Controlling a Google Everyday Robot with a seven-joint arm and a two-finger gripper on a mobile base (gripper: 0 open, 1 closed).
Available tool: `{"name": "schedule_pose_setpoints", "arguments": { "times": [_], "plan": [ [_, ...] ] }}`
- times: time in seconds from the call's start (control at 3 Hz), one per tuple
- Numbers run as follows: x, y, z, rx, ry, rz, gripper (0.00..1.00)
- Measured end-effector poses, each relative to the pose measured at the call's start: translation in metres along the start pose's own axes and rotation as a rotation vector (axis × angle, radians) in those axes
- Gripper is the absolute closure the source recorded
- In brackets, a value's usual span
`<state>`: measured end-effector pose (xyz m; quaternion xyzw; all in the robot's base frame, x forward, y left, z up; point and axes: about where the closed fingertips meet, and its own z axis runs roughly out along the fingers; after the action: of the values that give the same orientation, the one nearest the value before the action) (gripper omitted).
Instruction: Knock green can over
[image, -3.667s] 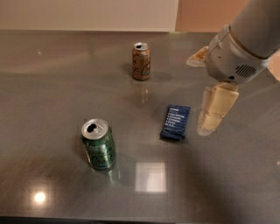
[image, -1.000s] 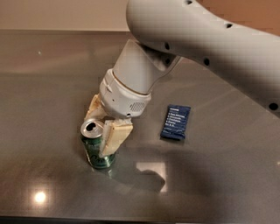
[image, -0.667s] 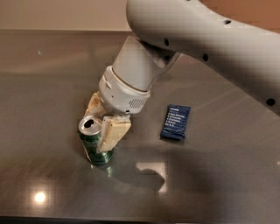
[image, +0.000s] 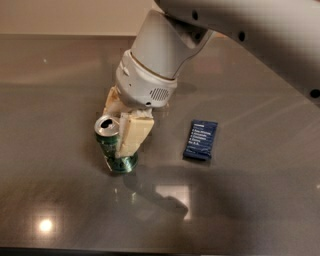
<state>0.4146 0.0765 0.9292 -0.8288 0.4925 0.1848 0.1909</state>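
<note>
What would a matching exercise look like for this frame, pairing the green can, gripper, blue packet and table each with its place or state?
Things:
1. green can
2. gripper
3. blue packet
4. table

Descriptions:
A. lying flat, apart from the can, to its right in the picture
B. grey and glossy, reflecting lights
C. down at the can, covering part of its side
D. not knocked over yet, silver top showing

Pairs: 1-D, 2-C, 3-A, 4-B

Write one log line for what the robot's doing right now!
tool: pressed against green can | green can: tilted, not knocked over | nearby: blue packet on table
</note>
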Motion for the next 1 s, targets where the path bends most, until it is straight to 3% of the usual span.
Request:
{"name": "schedule_pose_setpoints", "arguments": {
  "times": [0.33,1.0],
  "plan": [
    [0.011,-0.018,-0.023,0.02,0.128,0.073,1.0],
    [0.06,-0.054,-0.034,0.036,0.434,0.219,1.0]
  ]
}}
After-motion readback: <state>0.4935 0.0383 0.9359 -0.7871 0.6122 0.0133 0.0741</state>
